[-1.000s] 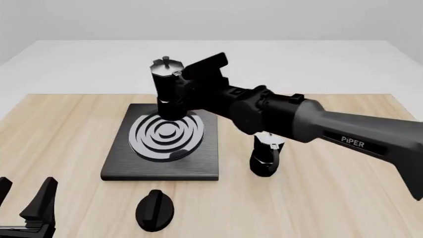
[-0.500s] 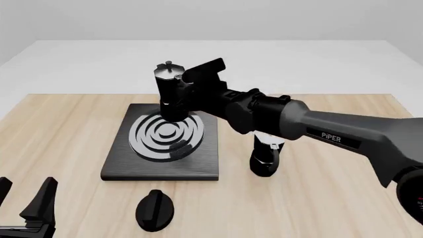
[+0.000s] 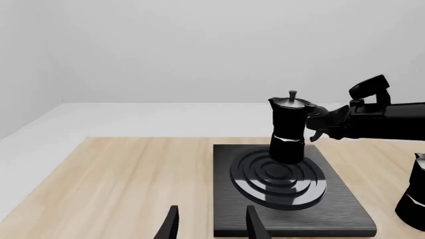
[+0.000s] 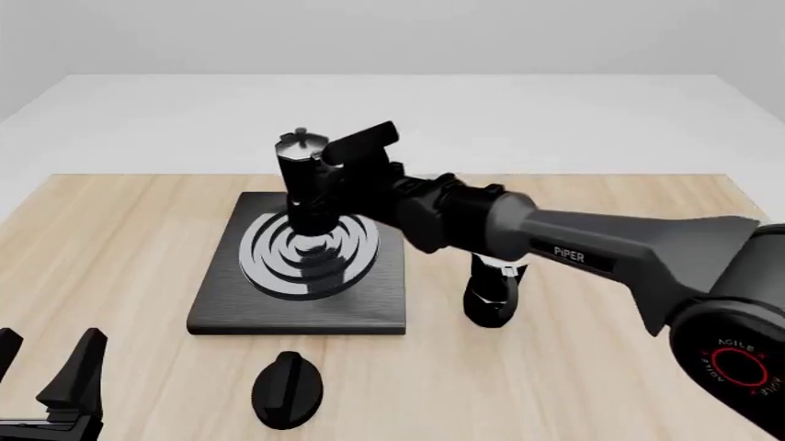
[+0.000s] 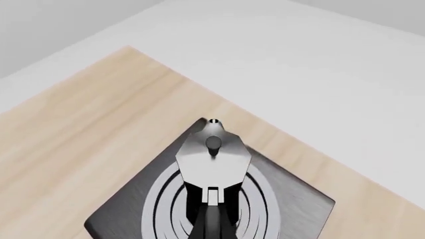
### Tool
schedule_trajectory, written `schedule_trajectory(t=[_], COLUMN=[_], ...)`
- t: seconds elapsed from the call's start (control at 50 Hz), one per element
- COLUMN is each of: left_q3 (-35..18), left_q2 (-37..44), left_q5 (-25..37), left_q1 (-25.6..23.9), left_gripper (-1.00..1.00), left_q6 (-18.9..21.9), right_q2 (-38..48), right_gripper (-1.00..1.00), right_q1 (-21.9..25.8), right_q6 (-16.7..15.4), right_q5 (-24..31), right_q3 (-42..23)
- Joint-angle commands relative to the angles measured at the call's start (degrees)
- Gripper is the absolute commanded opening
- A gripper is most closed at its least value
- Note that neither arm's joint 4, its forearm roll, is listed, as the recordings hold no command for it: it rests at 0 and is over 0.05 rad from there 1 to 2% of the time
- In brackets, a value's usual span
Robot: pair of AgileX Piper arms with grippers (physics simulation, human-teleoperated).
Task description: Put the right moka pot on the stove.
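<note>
The right moka pot (image 4: pixel 304 182), black and faceted with a silvery lid, is upright over the back of the stove's burner rings (image 4: pixel 307 248). Its base is at the rings; I cannot tell if it touches. My right gripper (image 4: pixel 341 179) is shut on its side handle. The left wrist view shows the pot (image 3: pixel 289 128), the right gripper (image 3: pixel 320 127) and the stove (image 3: pixel 285 191). The right wrist view looks down on the pot's lid (image 5: pixel 212 155) above the stove (image 5: pixel 292 199). My left gripper (image 4: pixel 47 372) is open and empty at the near left corner; it also shows in the left wrist view (image 3: pixel 211 226).
The twin moka pot (image 4: pixel 495 292) stands on the table just right of the stove, under my right arm, and shows at the edge of the left wrist view (image 3: pixel 415 196). A small black oval knob (image 4: pixel 287 390) lies in front of the stove.
The right arm has lowered the pot toward the burner rings and shifted it slightly left. The left gripper has not moved.
</note>
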Motion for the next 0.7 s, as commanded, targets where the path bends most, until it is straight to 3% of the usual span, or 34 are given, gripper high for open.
schedule_trajectory(t=[0.02, 0.7], left_q3=[0.0, 0.0], left_q2=[0.0, 0.0], left_q5=[0.0, 0.0], left_q1=[0.0, 0.0], left_gripper=[1.0, 1.0], left_q6=[0.0, 0.0], right_q2=[1.04, 6.03], right_gripper=[-1.0, -1.0], right_q1=[0.35, 0.33], right_q6=[0.64, 2.57], right_q5=[-0.6, -2.78], right_q3=[-2.97, -3.63])
